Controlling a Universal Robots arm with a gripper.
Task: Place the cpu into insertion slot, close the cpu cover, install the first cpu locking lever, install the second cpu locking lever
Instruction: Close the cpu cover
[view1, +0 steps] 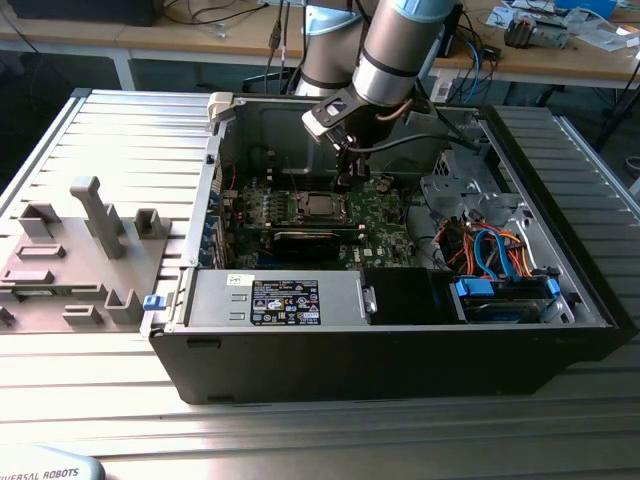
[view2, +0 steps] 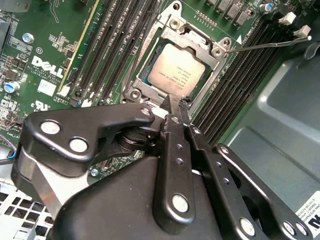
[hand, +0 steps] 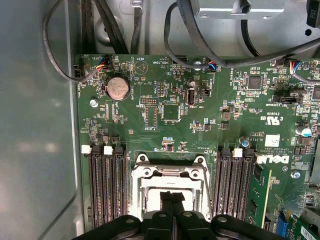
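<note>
Now | gripper (view2: 175, 105) clenched, holding nothing visible | cpu (view2: 175, 70) just ahead of its tips, seated in insertion slot (view2: 175, 22) under lowered cpu cover (view2: 196, 41) | risk: locking lever (view2: 270, 45) beyond stands free; a glancing push could skid onto circuit board (view2: 45, 45).

**CPU sitting in its socket, frame down over it**

The cpu (view2: 176, 67), flat and square with a dull silver top, is lying level in the insertion slot (view2: 146, 75). The silvery cpu cover (view2: 194, 36) is resting down around it. One thin locking lever (view2: 270, 45) is angling away from the frame's corner.
</note>
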